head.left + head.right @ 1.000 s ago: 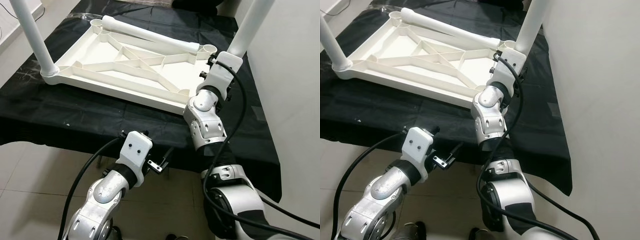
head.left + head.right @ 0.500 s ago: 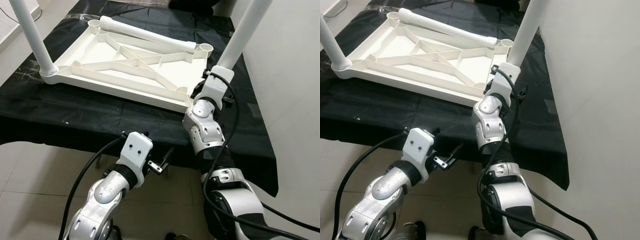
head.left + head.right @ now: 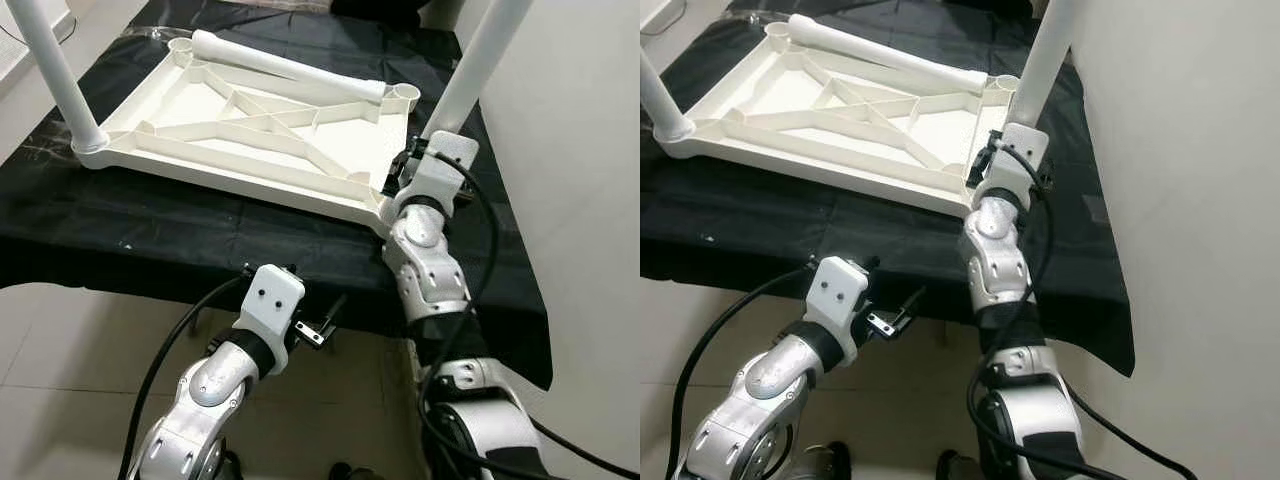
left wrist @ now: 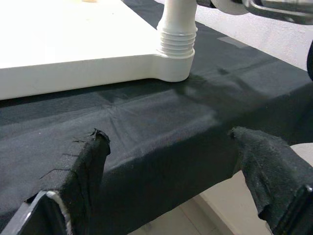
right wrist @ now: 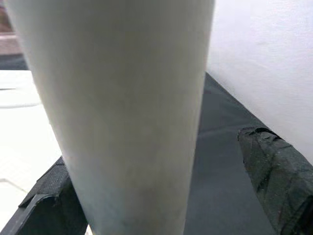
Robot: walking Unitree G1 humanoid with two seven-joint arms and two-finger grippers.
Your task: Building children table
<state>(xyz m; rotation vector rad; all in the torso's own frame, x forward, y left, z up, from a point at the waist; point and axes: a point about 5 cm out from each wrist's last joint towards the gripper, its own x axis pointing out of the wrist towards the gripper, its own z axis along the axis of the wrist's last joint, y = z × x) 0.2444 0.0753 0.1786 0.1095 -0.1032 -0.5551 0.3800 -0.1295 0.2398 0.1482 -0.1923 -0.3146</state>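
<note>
Table leg betw. open right tool fingers.

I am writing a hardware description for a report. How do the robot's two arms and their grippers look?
Both arms are silver metal with rounded joint housings, white box-shaped wrist blocks and thick black cables looped alongside. The left gripper and the right gripper each have two long black fingers covered in woven, fabric-like material, frayed at the tips.
</note>
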